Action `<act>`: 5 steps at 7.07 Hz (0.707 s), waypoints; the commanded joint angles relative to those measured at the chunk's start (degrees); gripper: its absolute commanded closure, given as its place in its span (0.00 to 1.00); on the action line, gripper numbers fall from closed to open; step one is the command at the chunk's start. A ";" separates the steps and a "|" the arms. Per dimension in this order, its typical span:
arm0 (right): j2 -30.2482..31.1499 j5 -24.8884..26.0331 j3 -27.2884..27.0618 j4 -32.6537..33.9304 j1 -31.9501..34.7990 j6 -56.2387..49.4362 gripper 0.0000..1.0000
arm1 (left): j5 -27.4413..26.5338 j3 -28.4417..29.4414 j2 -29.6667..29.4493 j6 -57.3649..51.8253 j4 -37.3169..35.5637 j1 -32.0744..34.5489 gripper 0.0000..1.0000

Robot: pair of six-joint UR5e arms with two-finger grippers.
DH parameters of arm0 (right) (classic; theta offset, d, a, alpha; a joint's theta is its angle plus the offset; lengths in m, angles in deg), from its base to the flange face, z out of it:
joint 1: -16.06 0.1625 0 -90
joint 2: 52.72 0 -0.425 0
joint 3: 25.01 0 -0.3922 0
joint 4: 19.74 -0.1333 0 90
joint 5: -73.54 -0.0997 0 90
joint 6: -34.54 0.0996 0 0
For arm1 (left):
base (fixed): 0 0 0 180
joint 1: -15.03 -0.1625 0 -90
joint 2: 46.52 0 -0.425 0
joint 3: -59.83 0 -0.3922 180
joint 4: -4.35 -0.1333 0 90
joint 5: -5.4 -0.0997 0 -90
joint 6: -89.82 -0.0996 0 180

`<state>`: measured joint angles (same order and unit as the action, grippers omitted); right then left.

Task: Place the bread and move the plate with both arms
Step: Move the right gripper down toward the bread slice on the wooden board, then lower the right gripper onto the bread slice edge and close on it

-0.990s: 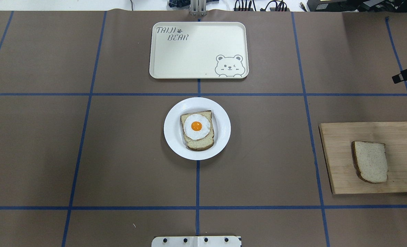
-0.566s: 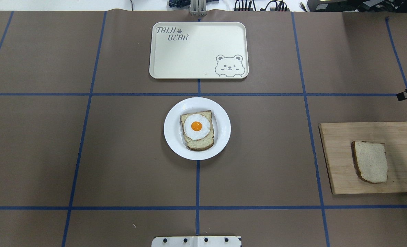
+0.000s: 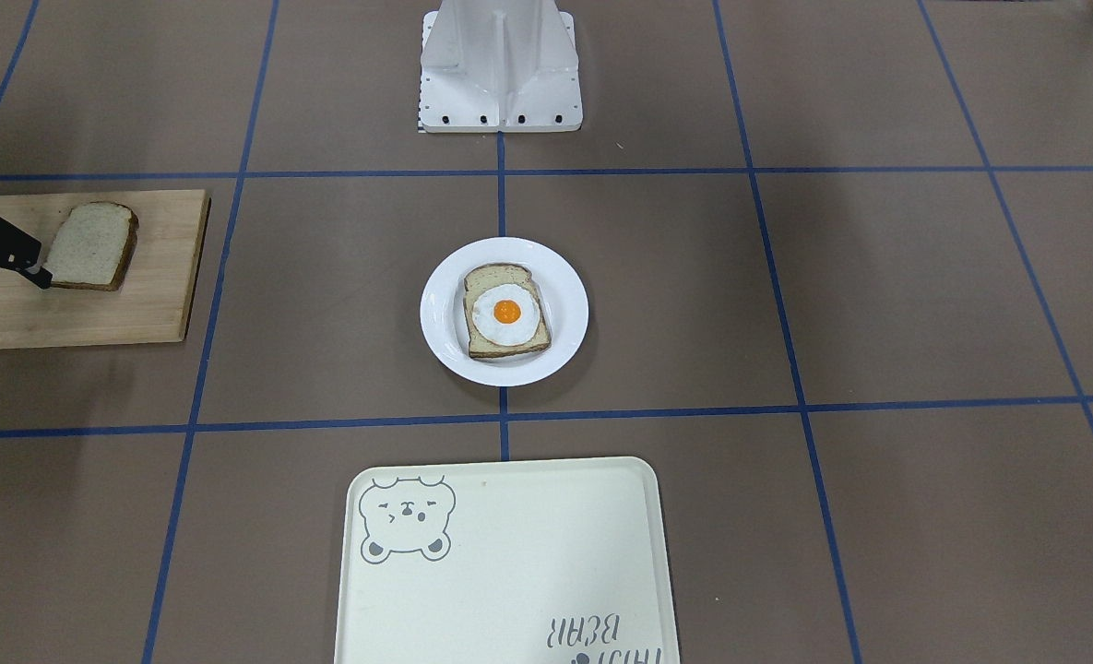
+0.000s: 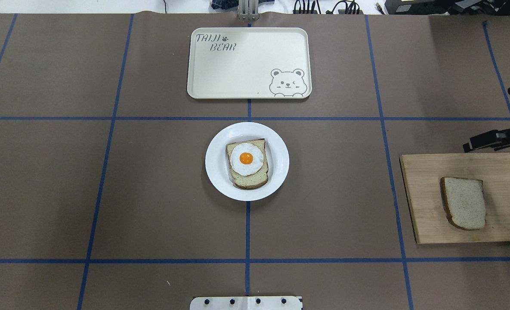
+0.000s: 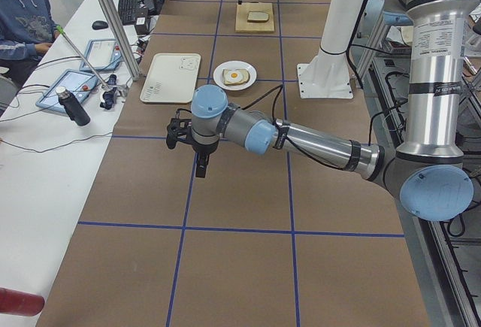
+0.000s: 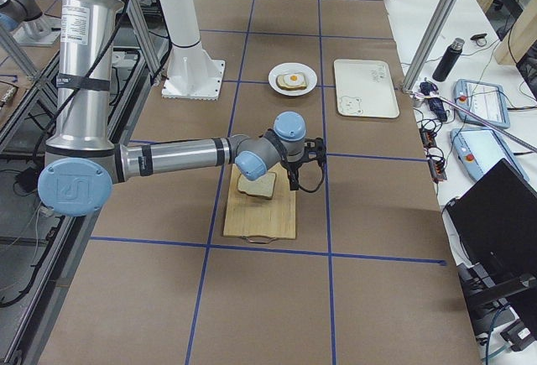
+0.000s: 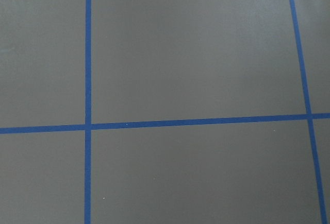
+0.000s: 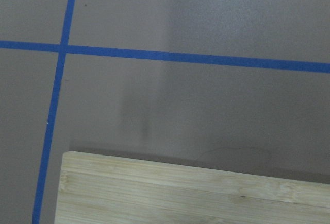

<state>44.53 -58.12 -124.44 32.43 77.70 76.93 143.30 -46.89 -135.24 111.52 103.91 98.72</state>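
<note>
Bread (image 4: pixel 464 203) near the right jaws

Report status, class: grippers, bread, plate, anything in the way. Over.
Right gripper by far edge of cutting board, left gripper over table, far from plate; both jaws open. Bread flat on board, untouched. Plate holds egg toast. No obstacle seen.

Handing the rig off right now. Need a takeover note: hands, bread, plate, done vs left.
Right hand: looks open and empty, hovering at the cutting board's far edge, apart from the bread.
Left hand: over the table, far from the plate; open.
Bread lies flat on the board. Plate sits mid-table holding an egg-topped slice.
Done: nothing.
Left: grasp bread, place it, move plate with both hands.
</note>
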 commanded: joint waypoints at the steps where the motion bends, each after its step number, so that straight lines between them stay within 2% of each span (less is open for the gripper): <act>1: 3.19 2.11 4.66 -12.93 -4.15 8.85 0.00 | -0.08 0.98 -1.46 1.15 -0.06 -0.10 0.01; 2: 5.13 1.42 6.60 -16.54 -4.51 9.11 0.01 | 0.09 1.60 -1.99 1.41 -0.06 -0.19 0.01; 3: 7.85 0.02 6.62 -18.49 -4.42 9.38 0.06 | 0.62 1.61 -1.99 1.50 -0.06 -0.19 0.01; 4: 8.13 -1.99 6.18 -19.03 -4.51 9.73 0.06 | 1.41 1.52 -2.08 1.50 0.02 -0.19 0.01; 5: 8.22 -2.10 6.53 -19.04 -4.51 10.34 0.14 | 1.41 1.43 -2.17 1.59 0.02 -0.19 0.01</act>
<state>52.20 -59.34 -118.14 14.00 73.25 86.63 144.40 -45.40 -137.28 113.02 103.90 98.54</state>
